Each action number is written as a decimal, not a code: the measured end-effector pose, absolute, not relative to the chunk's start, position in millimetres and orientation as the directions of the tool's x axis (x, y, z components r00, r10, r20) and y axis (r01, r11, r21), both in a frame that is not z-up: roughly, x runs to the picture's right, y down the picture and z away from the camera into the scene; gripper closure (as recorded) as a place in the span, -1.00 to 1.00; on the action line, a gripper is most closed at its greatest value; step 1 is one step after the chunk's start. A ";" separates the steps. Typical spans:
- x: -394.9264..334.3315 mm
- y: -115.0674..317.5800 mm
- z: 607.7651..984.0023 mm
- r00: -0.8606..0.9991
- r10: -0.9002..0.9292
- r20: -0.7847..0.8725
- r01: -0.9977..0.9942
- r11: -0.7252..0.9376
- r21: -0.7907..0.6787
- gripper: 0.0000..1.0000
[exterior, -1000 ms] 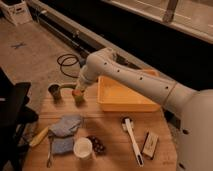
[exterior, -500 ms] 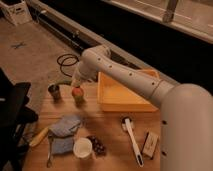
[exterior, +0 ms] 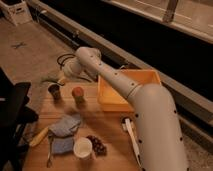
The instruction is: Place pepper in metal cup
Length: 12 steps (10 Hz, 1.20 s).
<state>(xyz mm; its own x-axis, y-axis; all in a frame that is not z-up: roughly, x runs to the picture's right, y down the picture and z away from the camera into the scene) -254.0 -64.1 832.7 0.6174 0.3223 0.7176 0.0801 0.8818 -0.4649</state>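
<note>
Since the earlier frame, your end effector (exterior: 61, 80) has swung left, off the cup with the orange inside (exterior: 78, 94), which now stands below it and to its right. It is closed on the pepper (exterior: 51, 78), whose green length sticks out to its left, clear of the surface (exterior: 107, 125), with the metal cup (exterior: 54, 91) upright just below it. Well below the end effector, toward the near edge, you have the blue cloths (exterior: 65, 125), the white cup (exterior: 82, 148) and the grapes (exterior: 98, 145); the yellow bin (exterior: 131, 89) sits off to its right.
</note>
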 end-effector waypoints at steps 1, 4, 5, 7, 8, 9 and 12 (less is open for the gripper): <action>-260.4 -66.6 835.1 0.568 0.337 0.751 0.087 0.882 -0.463 1.00; -271.9 -68.0 837.5 0.540 0.330 0.774 0.104 0.886 -0.451 1.00; -271.5 -68.6 837.2 0.538 0.327 0.777 0.106 0.888 -0.447 1.00; -274.6 -65.8 837.5 0.532 0.323 0.783 0.113 0.889 -0.444 1.00; -275.5 -64.3 839.8 0.529 0.323 0.785 0.115 0.889 -0.443 1.00; -276.5 -63.7 840.3 0.525 0.321 0.788 0.118 0.890 -0.441 1.00; -280.8 -62.1 839.8 0.489 0.321 0.812 0.133 0.892 -0.432 1.00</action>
